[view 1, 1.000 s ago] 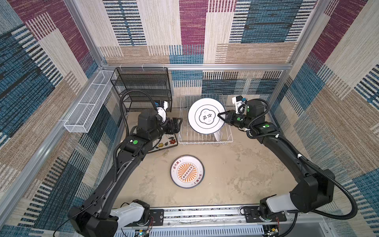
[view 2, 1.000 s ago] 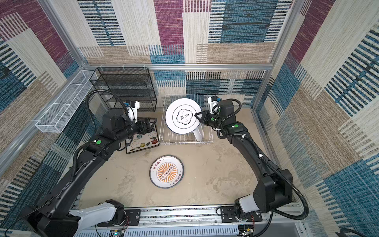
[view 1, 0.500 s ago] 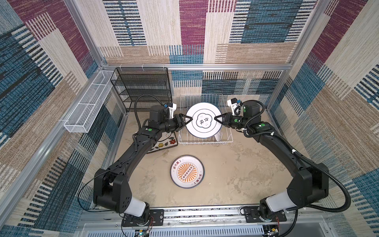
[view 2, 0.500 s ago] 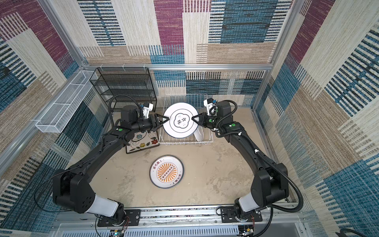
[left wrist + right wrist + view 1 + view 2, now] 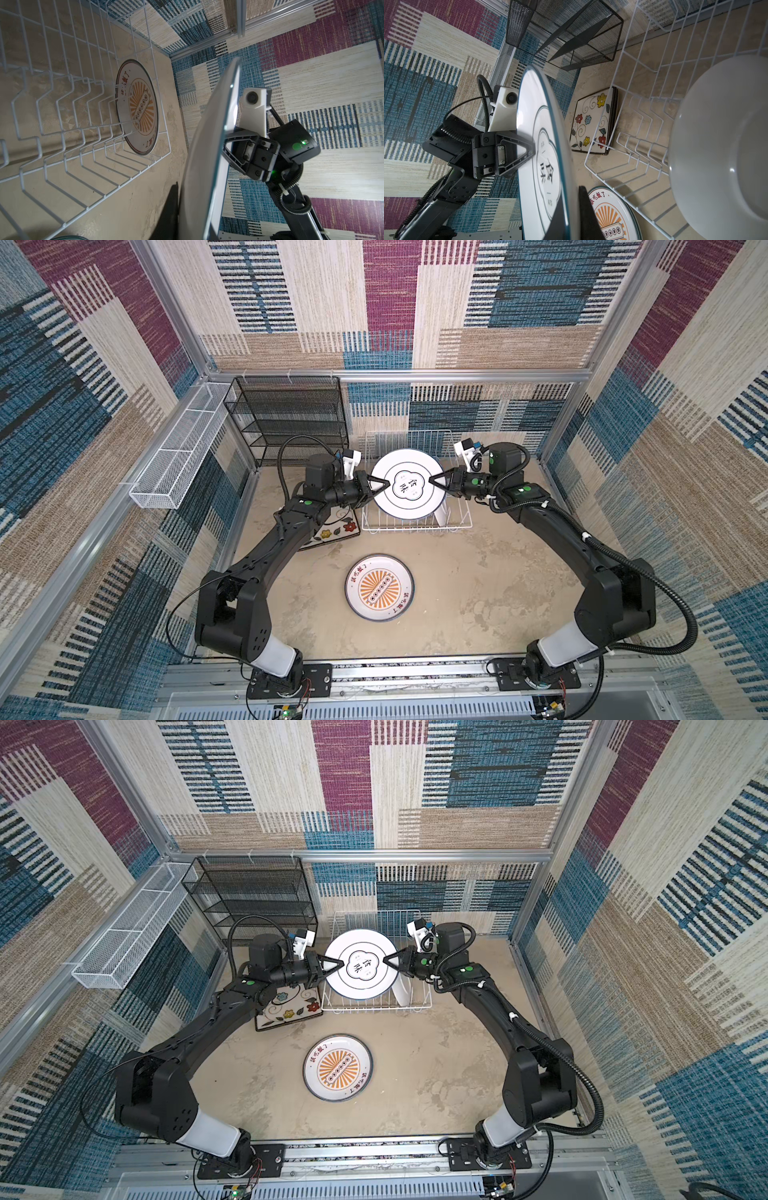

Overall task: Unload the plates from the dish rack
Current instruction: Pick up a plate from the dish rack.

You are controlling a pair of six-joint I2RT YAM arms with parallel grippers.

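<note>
Left gripper [image 5: 384, 485] is clamped tight on the rim of the round plate [image 5: 408, 484], and the right gripper [image 5: 432, 480] pinches the opposite edge just the same. The plate is held roughly flat between them, over the dish rack [image 5: 415, 528]. A white plate [image 5: 442, 512] stands inside the rack. A sunburst plate [image 5: 379, 587] lies flat in front of it, and the square plates [image 5: 336, 529] sit just beside it.

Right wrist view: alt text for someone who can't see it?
A round white plate, nearly edge-on, is clamped at its far rim by the left tool. Behind: the wire dish rack holding another white plate, plus a square flowered plate and a sunburst plate on the table.
</note>
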